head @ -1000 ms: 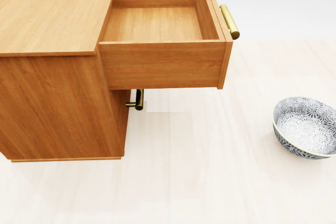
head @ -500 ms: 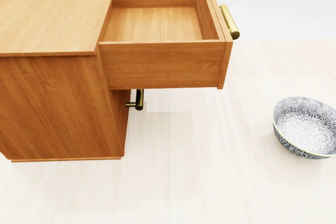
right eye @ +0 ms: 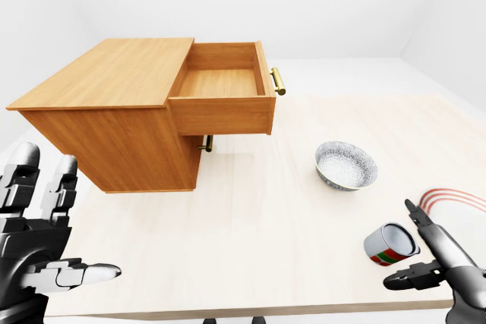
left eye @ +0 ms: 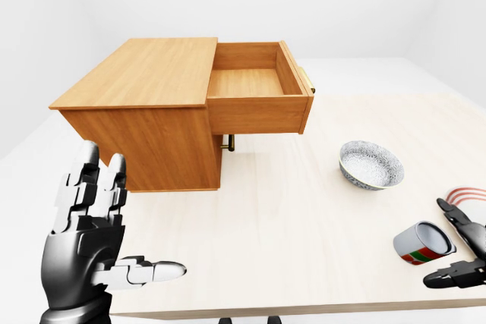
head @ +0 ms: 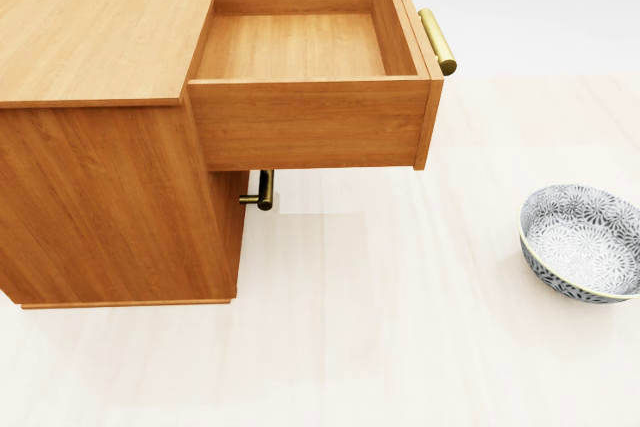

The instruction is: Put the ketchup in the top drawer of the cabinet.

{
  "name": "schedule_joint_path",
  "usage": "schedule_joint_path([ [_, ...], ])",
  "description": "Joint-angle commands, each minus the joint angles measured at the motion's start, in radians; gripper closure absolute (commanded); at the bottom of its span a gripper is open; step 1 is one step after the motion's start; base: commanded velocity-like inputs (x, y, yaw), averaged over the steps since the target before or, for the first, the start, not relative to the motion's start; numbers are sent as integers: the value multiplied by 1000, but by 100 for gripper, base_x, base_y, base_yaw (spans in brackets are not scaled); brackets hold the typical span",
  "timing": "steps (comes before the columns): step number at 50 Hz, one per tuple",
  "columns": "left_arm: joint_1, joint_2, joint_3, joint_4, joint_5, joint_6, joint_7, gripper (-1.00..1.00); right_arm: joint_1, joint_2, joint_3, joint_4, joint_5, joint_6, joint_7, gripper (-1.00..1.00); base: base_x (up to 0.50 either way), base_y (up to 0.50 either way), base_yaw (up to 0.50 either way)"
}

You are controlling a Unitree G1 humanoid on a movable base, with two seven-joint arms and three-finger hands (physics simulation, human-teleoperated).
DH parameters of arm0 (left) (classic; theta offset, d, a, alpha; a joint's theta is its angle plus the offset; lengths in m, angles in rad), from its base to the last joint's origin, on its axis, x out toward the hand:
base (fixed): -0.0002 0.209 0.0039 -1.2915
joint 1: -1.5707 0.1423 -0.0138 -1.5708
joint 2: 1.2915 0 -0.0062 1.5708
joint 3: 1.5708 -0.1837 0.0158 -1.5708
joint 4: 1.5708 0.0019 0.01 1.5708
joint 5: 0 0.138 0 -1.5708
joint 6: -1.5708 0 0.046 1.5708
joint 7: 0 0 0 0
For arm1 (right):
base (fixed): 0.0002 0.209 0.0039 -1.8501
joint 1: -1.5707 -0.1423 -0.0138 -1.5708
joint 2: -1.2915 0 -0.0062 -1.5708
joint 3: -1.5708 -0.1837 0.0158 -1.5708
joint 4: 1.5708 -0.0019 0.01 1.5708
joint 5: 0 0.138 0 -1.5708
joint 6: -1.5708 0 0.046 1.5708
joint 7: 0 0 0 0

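Note:
The wooden cabinet (head: 100, 27) stands at the left of the table. Its top drawer (head: 290, 47) is pulled out to the right and is empty, with a brass handle (head: 437, 40) at its end. A small can-like container with a red and green label, which I take for the ketchup (left eye: 422, 242), lies on its side at the table's lower right. My right hand (right eye: 402, 252) is open, with its fingers standing about the container. My left hand (left eye: 137, 214) is open and empty at the lower left, close in front of the cabinet.
A patterned grey-and-white bowl (head: 583, 240) sits on the table to the right of the cabinet. A red-ringed plate (right eye: 456, 196) lies at the right edge. The lower drawer's brass handle (head: 262, 190) shows under the open drawer.

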Motion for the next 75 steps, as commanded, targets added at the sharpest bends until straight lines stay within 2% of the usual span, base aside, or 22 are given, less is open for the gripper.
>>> schedule_joint_path([
  [1,0,3,2,-2,-3,0,2,-100,-6,-7,21,30,2,0,0,-100,0,0,0],
  [23,5,0,-10,5,9,0,1,-100,-3,-19,50,115,29,0,0,-100,0,0,0],
  [24,4,1,-9,4,7,0,2,-100,-5,-23,48,127,36,0,0,-70,0,0,0],
  [25,3,2,-8,4,6,0,3,-100,-7,-24,47,128,41,0,0,-6,0,0,0],
  [26,0,2,-8,8,9,0,5,-100,4,-19,45,98,40,0,0,100,0,0,0],
  [47,-2,8,-11,9,10,0,13,-100,8,18,41,-26,-16,0,0,100,0,0,0],
  [60,4,1,-10,4,9,0,5,-100,8,100,-11,-457,-95,0,0,100,0,0,0],
  [69,8,-2,-6,-4,6,0,3,-100,-24,142,47,-665,-232,0,0,100,0,0,0],
  [75,8,-4,5,-9,-3,0,-3,-100,-57,173,119,-794,-309,0,0,100,0,0,0],
])
